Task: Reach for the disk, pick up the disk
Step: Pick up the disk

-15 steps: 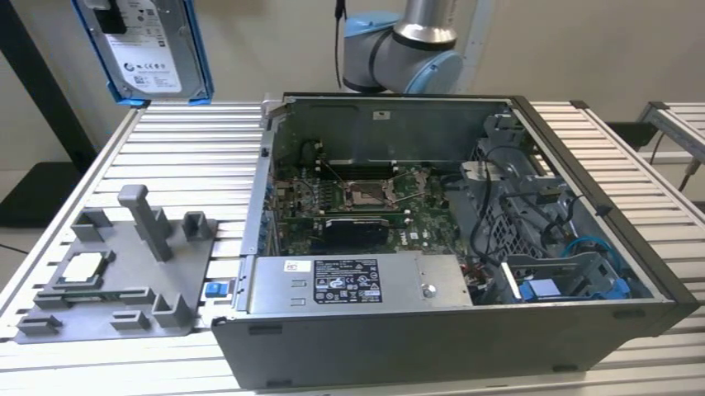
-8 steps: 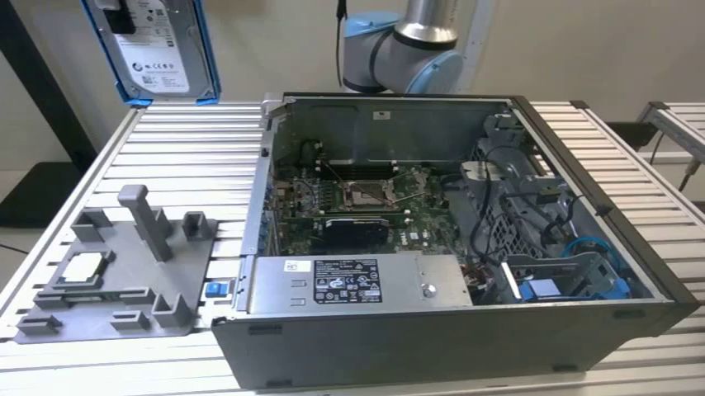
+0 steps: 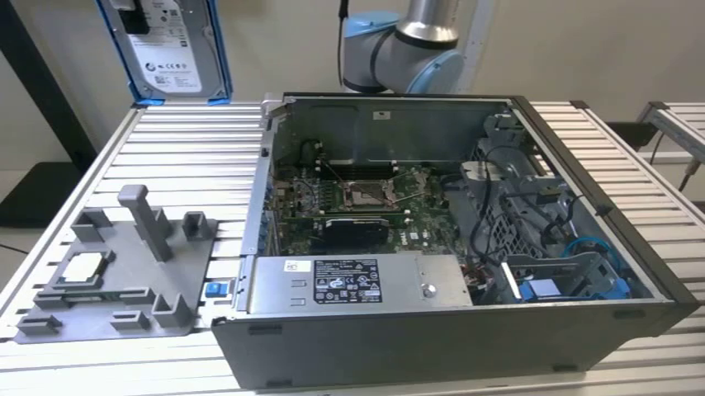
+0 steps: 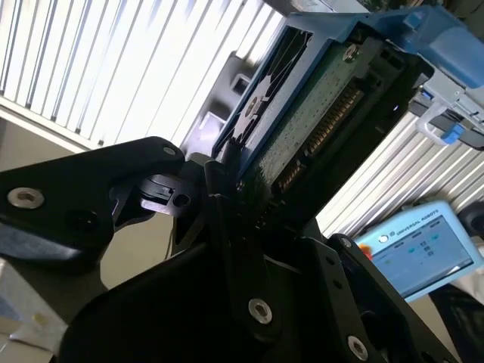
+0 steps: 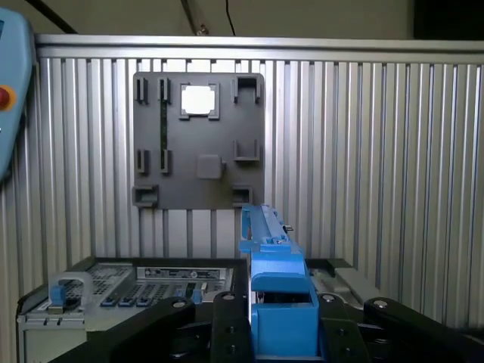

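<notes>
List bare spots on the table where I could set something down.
Bare ribbed table between the gray fixture and the raised disk, on the exterior view's left of the case; also a strip on its right. Crowded: inside the case, and the fixture.

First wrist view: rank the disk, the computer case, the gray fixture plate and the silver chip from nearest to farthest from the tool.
1. The disk, held in the tool.
2. The computer case, close beneath the tool.
3. The gray fixture plate, flat on the slatted table beyond the case.
4. The silver chip, seated at the plate's far end.
</notes>
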`<state>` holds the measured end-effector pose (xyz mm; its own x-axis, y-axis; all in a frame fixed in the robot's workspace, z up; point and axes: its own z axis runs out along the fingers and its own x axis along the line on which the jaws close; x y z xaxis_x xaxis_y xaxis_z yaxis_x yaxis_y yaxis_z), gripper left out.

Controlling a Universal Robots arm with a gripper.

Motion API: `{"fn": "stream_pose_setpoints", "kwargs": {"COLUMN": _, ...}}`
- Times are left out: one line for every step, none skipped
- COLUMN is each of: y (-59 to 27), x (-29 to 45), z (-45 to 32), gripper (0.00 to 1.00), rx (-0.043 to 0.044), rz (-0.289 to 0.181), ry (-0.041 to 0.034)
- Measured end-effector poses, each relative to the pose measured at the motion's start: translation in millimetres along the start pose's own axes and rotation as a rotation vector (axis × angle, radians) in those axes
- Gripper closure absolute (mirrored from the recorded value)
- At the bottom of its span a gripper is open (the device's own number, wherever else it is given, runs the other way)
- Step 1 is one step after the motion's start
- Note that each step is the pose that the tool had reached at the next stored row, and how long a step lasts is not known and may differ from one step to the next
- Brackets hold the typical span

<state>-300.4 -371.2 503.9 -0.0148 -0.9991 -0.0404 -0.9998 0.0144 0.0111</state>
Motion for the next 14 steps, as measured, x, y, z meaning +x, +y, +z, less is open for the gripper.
{"fn": "stream_pose_setpoints", "kwargs": {"y": -1.4, "x": 0.0, "z": -0.1, "gripper": 1.0, "rx": -0.0001, "rz": 0.0, "ry": 0.0001}}
{"fn": "stream_pose_setpoints", "kwargs": {"y": -2.9, "x": -0.1, "z": -0.1, "gripper": 1.0, "rx": -0.0001, "rz": 0.0, "ry": 0.0}}
{"fn": "stream_pose_setpoints", "kwargs": {"y": -4.5, "x": -0.1, "z": -0.1, "gripper": 1.0, "rx": -0.0001, "rz": 0.0, "ry": 0.0001}}
{"fn": "stream_pose_setpoints", "kwargs": {"y": -5.9, "x": -0.1, "z": -0.1, "gripper": 1.0, "rx": -0.0001, "rz": 0.0, "ry": 0.0001}}
{"fn": "stream_pose_setpoints", "kwargs": {"y": -7.2, "x": -0.1, "z": -0.1, "gripper": 1.0, "rx": -0.0001, "rz": 0.0, "ry": 0.0}}
{"fn": "stream_pose_setpoints", "kwargs": {"y": -8.6, "x": -0.1, "z": -0.1, "gripper": 1.0, "rx": -0.0001, "rz": 0.0, "ry": 0.0}}
{"fn": "stream_pose_setpoints", "kwargs": {"y": -9.9, "x": -0.2, "z": -0.1, "gripper": 1.0, "rx": 0.0, "rz": 0.0, "ry": 0.0}}
{"fn": "stream_pose_setpoints", "kwargs": {"y": -11.4, "x": -0.2, "z": -0.1, "gripper": 1.0, "rx": 0.0, "rz": 0.0, "ry": 0.0}}
{"fn": "stream_pose_setpoints", "kwargs": {"y": -13.0, "x": -0.2, "z": -0.2, "gripper": 1.0, "rx": -0.0001, "rz": 0.0, "ry": 0.0001}}
{"fn": "stream_pose_setpoints", "kwargs": {"y": -14.5, "x": -0.2, "z": -0.2, "gripper": 1.0, "rx": -0.0001, "rz": 0.0, "ry": 0.0}}
{"fn": "stream_pose_setpoints", "kwargs": {"y": -15.9, "x": -0.2, "z": -0.2, "gripper": 1.0, "rx": -0.0001, "rz": 0.0, "ry": 0.0}}
{"fn": "stream_pose_setpoints", "kwargs": {"y": -17.3, "x": -0.3, "z": -0.2, "gripper": 1.0, "rx": -0.0001, "rz": 0.0, "ry": 0.0}}
{"fn": "stream_pose_setpoints", "kwargs": {"y": -18.8, "x": -0.3, "z": -0.2, "gripper": 1.0, "rx": -0.0001, "rz": 0.0, "ry": 0.0001}}
{"fn": "stream_pose_setpoints", "kwargs": {"y": -20.2, "x": -0.3, "z": -0.2, "gripper": 1.0, "rx": -0.0001, "rz": 0.0, "ry": 0.0}}
